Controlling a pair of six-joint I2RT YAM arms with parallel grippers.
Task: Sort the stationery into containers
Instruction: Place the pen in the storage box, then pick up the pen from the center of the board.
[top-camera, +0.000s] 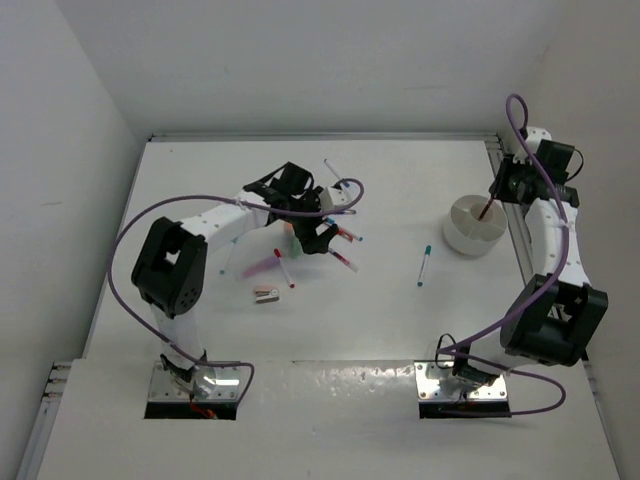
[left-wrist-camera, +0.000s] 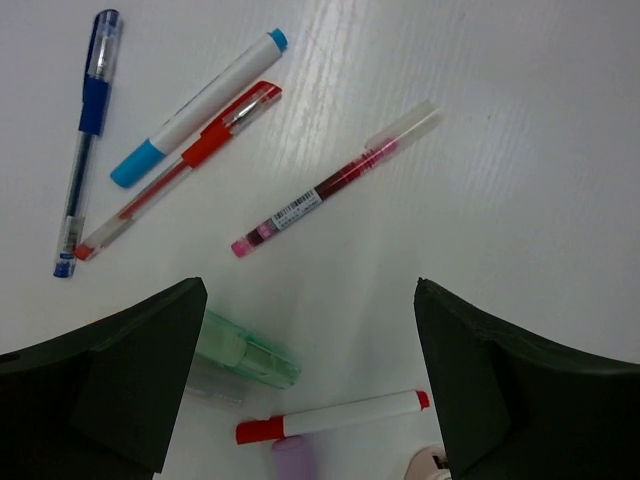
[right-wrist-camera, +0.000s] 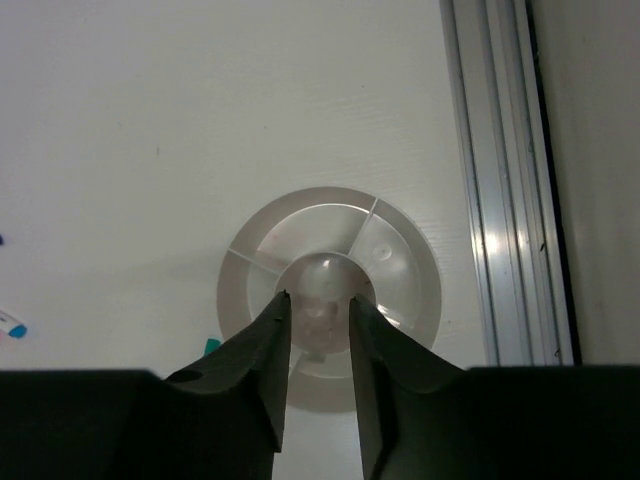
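Observation:
My left gripper (top-camera: 318, 236) (left-wrist-camera: 310, 292) hangs open and empty over a cluster of stationery. Under it lie a green highlighter (left-wrist-camera: 246, 352) and a red-capped white pen (left-wrist-camera: 330, 415). Beyond them lie a pink pen (left-wrist-camera: 335, 180), a red pen (left-wrist-camera: 180, 170), a blue-capped marker (left-wrist-camera: 200, 105) and a blue pen (left-wrist-camera: 85, 140). My right gripper (top-camera: 495, 192) (right-wrist-camera: 318, 298) is over the round white tub (top-camera: 452, 232) (right-wrist-camera: 300, 235), its jaws a little apart. A dark red pen (top-camera: 486, 209) stands from the tub's middle cup up between them.
A teal-capped pen (top-camera: 424, 265) lies alone left of the tub. A pinkish-brown block (top-camera: 265, 294), a red-capped pen (top-camera: 285, 268) and a pink highlighter (top-camera: 262, 265) lie near the left arm. A metal rail (right-wrist-camera: 505, 200) runs along the table's right edge.

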